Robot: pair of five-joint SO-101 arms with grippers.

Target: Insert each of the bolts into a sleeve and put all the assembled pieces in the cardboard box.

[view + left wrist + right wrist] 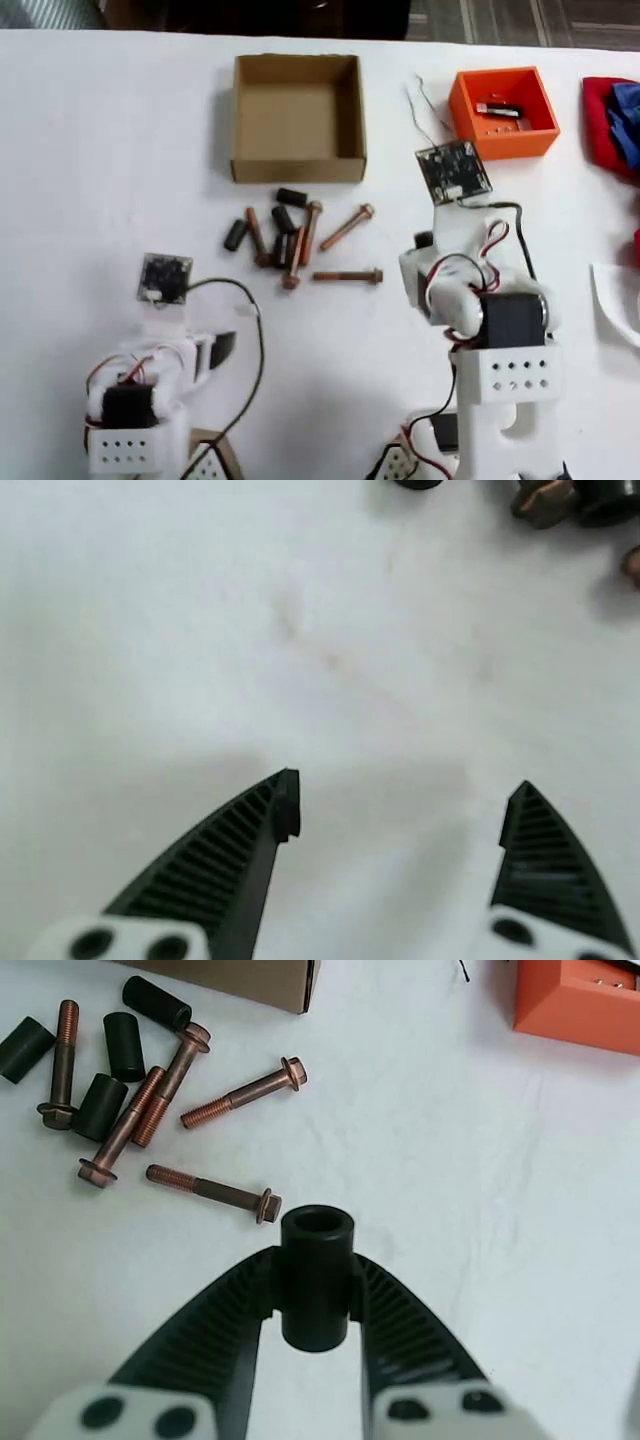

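Several copper bolts [347,276] and black sleeves [235,235] lie in a loose pile just in front of the open cardboard box [298,118]. My right gripper [315,1265] is shut on one black sleeve [318,1235], held upright above the table to the right of the pile; the nearest bolt [213,1190] lies just beyond it. In the high view that sleeve [424,240] shows at the right arm's tip. My left gripper [405,805] hangs open over bare table, short of the pile, with a bolt head [541,500] at the far edge; in the high view it [218,347] is near the front left.
An orange bin [503,112] stands right of the cardboard box. Small circuit boards [453,170] [165,278] with cables are mounted on each arm. Red and blue cloth [612,115] and a white object [615,300] sit at the right edge.
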